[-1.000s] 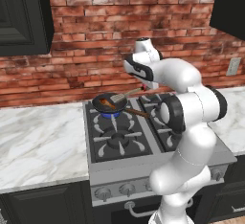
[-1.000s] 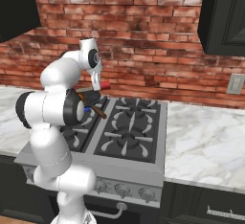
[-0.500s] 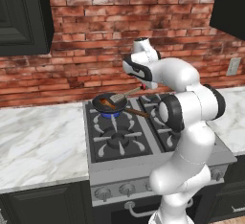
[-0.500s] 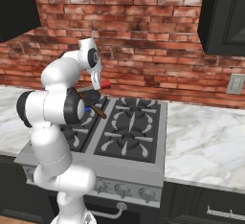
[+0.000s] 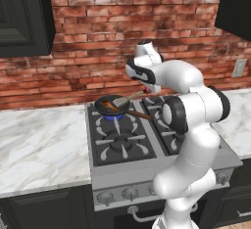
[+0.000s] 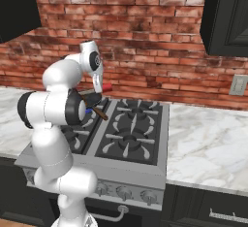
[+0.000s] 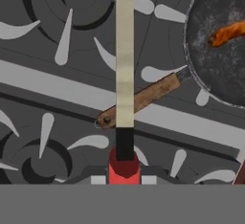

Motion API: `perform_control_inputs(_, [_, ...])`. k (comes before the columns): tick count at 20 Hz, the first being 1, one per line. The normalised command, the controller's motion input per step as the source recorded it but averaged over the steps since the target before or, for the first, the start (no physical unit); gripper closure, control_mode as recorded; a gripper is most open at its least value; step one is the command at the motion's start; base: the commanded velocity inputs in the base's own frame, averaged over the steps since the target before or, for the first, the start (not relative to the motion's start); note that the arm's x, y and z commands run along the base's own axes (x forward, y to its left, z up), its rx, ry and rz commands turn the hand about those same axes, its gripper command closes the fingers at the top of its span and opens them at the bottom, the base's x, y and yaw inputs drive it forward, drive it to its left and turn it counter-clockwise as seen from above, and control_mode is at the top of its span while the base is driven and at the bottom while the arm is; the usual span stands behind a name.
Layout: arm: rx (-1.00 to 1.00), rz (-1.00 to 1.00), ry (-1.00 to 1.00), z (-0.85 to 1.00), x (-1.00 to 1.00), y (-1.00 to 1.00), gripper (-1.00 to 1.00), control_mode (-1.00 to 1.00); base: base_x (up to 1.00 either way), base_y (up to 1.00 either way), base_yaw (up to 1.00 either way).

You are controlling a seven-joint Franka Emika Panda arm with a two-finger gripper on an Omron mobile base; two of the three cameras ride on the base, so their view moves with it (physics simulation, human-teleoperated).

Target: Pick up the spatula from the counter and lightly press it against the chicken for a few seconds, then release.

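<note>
My gripper (image 5: pixel 146 91) is shut on the red handle of the spatula (image 5: pixel 128 97) above the back right burner. The spatula's pale shaft reaches left, and its blade lies over the dark frying pan (image 5: pixel 104 103). The orange chicken (image 5: pixel 109 107) lies in that pan, just left of the blade; I cannot tell whether they touch. In the hand view the spatula (image 7: pixel 124 55) runs straight up from the gripper (image 7: pixel 124 178), with the pan (image 7: pixel 210 65) and chicken (image 7: pixel 227 33) to the right. From the right base view the gripper (image 6: pixel 100 89) holds the red handle beside my arm.
The pan's brown handle (image 5: pixel 142 115) points toward the stove's middle, and also shows as the brown handle (image 7: pixel 143 99) under the spatula shaft. The black stove (image 5: pixel 122 142) has several burners. Marble counter (image 5: pixel 39 149) lies on either side, with a brick wall (image 5: pixel 98 42) behind.
</note>
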Motion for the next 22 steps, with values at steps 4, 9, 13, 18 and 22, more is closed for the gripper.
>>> perform_control_inputs(4, [0.0,0.0,0.0,-0.06,0.14,0.01,1.0,-1.0,0.0,0.0,0.0])
perform_control_inputs(9, [0.0,0.0,0.0,-0.02,0.21,0.01,1.0,-1.0,0.0,0.0,0.0])
perform_control_inputs(13, [0.0,0.0,0.0,-0.07,0.24,0.06,1.0,-1.0,0.0,0.0,0.0])
perform_control_inputs(18, [0.0,0.0,0.0,-0.17,0.27,0.08,1.0,-1.0,0.0,0.0,0.0])
perform_control_inputs(22, [0.0,0.0,0.0,-0.16,0.25,0.03,1.0,-1.0,0.0,0.0,0.0])
